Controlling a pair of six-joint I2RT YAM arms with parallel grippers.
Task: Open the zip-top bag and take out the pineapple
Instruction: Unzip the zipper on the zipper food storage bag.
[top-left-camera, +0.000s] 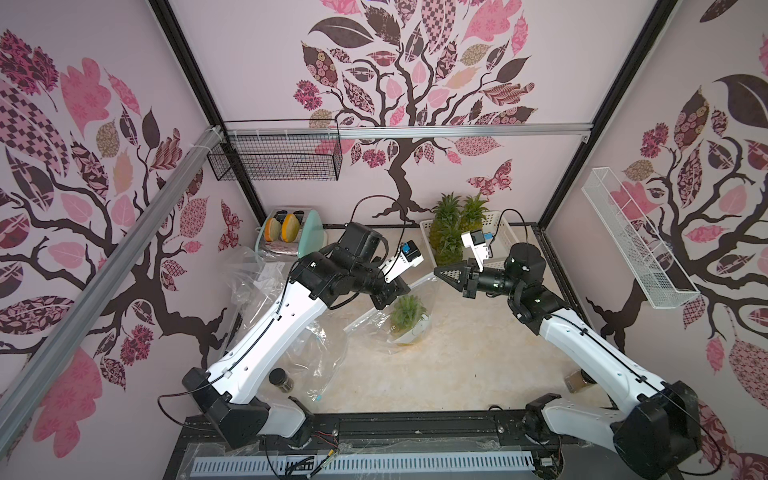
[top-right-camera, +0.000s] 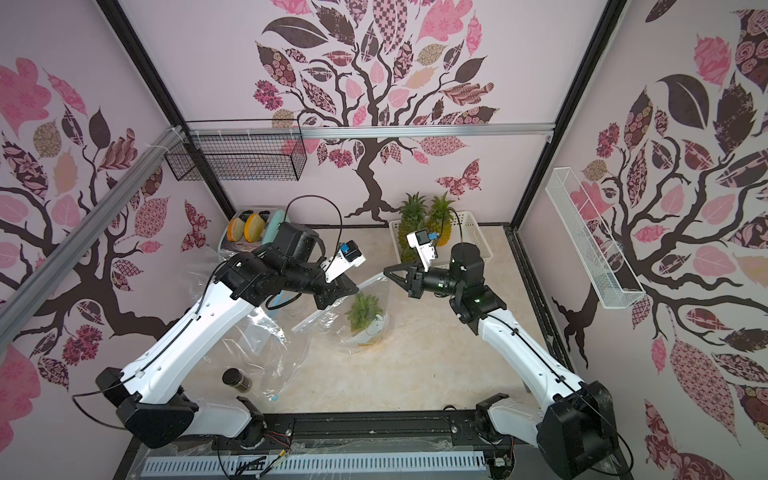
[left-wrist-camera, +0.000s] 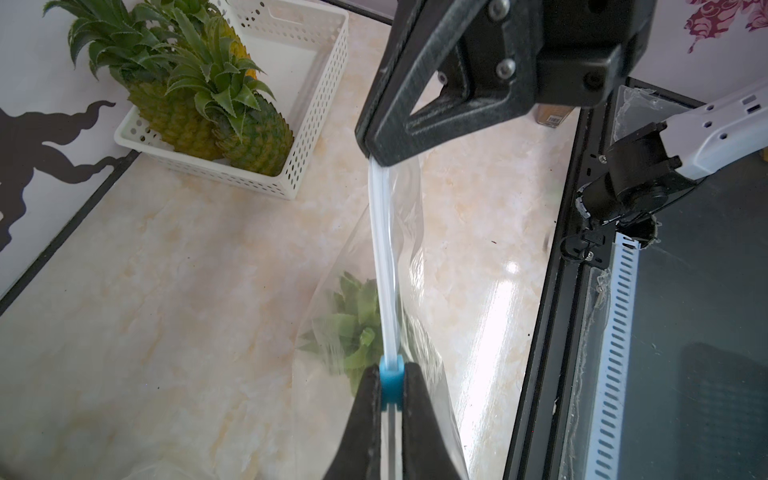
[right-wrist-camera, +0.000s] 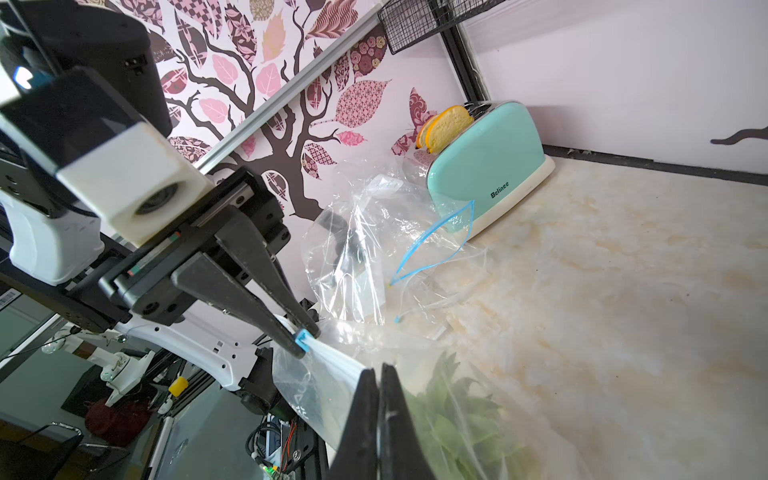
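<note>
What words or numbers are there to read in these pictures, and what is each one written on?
"Belinee": on the side of the mint-green toaster.
Pale print on the zip-top bag: too blurred to read.
Barcode label on the brown container: too small to read.
Nothing else readable shows.

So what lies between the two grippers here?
The white zip strip of the zip-top bag, stretched straight from the blue slider in the left gripper to the right gripper. The left wrist view shows it, with pineapple leaves behind.
</note>
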